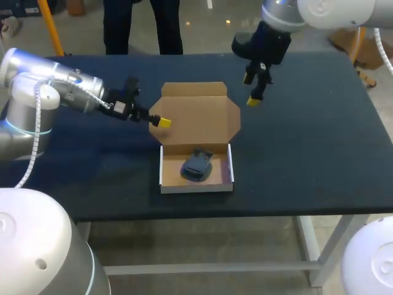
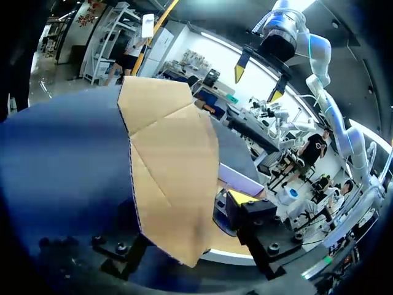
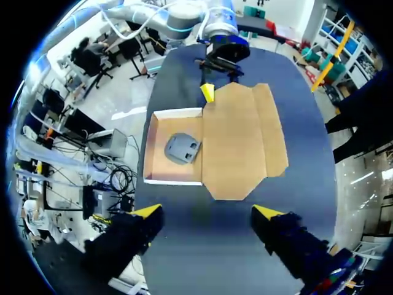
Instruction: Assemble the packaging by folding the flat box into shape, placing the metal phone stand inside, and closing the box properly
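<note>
Across the whole frame runs the dark table (image 1: 319,153), the largest element and the surface carrying everything else. Left arm (image 1: 55,86) enters from the left side and lies low over the tabletop; right arm (image 1: 282,18) enters from the far right corner and hangs above the table. Near the table's centre lies the cardboard box (image 1: 196,117), partly assembled. Its lid panel (image 1: 195,123) is raised at a slant on the far side, with a tuck flap (image 1: 194,90) and angled side flaps. Its tray (image 1: 228,166), on the near side, stands formed with upright white-edged walls. Inside the tray, resting on its floor near the middle, lies the dark metal phone stand (image 1: 197,166), uncovered from above. The left gripper (image 1: 163,122) sits at the lid's left side flap (image 2: 172,178). Its fingers stand spread, with the flap between them hiding one yellow tip, so no clamping is evident. The right gripper (image 1: 252,89) is raised beyond the lid's right far corner, apart from the cardboard, with fingers set wide and holding nothing.
</note>
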Available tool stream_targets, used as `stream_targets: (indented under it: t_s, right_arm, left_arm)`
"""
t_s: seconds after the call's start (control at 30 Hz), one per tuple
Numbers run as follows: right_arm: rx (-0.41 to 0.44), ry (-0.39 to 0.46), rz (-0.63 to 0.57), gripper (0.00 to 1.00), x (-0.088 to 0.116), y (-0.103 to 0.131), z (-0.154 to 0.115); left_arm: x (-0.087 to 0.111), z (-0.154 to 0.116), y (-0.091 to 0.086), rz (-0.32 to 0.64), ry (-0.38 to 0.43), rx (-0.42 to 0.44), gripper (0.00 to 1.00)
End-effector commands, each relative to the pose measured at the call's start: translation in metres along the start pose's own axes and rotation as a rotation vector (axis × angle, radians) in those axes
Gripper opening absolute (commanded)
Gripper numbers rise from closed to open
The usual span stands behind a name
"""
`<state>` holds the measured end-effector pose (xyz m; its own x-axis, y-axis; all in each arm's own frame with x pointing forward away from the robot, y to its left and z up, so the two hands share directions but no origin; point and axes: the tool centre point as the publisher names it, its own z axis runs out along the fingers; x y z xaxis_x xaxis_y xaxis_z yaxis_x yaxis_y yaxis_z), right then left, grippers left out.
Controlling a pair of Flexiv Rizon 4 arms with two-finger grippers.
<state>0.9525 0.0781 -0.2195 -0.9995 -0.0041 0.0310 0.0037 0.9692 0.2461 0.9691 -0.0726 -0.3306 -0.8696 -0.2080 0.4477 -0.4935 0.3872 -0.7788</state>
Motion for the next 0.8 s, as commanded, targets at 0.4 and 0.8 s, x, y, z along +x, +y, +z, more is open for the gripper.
stream_targets:
  t_s: [0.4, 0.8]
  right_arm:
    - [0.015, 0.008, -0.005, 1.0, -0.001, 0.006, 0.0]
    - [0.024, 0.009, -0.008, 1.0, 0.001, 0.009, 0.0]
  left_arm:
    - [0.009, 0.002, -0.002, 0.064, 0.021, 0.027, 0.37]
    - [0.013, 0.004, -0.008, 0.103, 0.018, 0.034, 0.31]
